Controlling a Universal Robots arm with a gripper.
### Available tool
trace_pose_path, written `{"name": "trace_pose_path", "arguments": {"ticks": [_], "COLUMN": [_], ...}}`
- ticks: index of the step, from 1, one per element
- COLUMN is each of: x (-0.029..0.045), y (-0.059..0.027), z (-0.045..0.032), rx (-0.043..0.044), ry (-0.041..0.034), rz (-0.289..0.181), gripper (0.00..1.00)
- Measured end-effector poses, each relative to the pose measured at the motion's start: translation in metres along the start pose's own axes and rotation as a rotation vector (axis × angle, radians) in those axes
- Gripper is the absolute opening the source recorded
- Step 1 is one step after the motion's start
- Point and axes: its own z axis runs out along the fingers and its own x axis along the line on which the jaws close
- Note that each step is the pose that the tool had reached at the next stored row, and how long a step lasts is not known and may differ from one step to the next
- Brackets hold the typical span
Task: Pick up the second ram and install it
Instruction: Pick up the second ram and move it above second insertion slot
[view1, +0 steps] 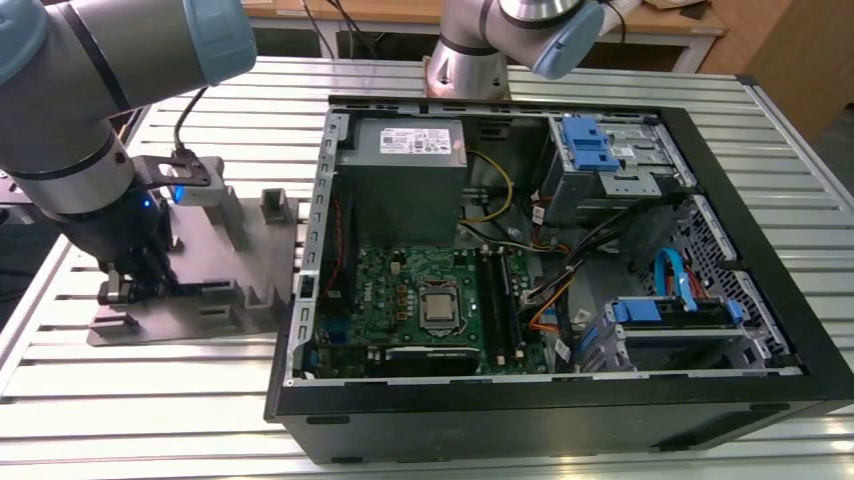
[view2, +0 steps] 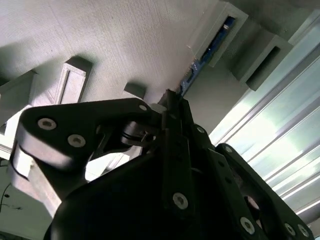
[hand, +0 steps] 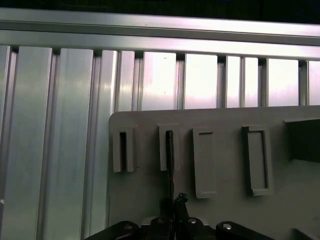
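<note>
The black two-finger gripper (view2: 171, 102) is closing on the thin, dark blue-green memory stick (view2: 210, 50), which is standing edge-on in a slotted grey plastic fixture block (view2: 204, 31).

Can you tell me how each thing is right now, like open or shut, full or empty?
ram: standing on edge in a fixture slot, not yet gripped.
gripper: fingers closing on the ram.
fixture: slots beside the ram empty.
case: lying on its side, open, insides showing.
</note>
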Motion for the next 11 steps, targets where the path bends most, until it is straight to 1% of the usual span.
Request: {"name": "trace_pose_path", "arguments": {"ticks": [1, 2, 11], "x": [0.0, 0.0, 0.0], "y": [0.0, 0.0, 0.0], "z": [0.0, 0.0, 0.0003], "rx": [0.0, 0.0, 0.0], "ry": [0.0, 0.0, 0.0], "rz": [0.0, 0.0, 0.0], "gripper": [0.16, 0.14, 0.14]}}
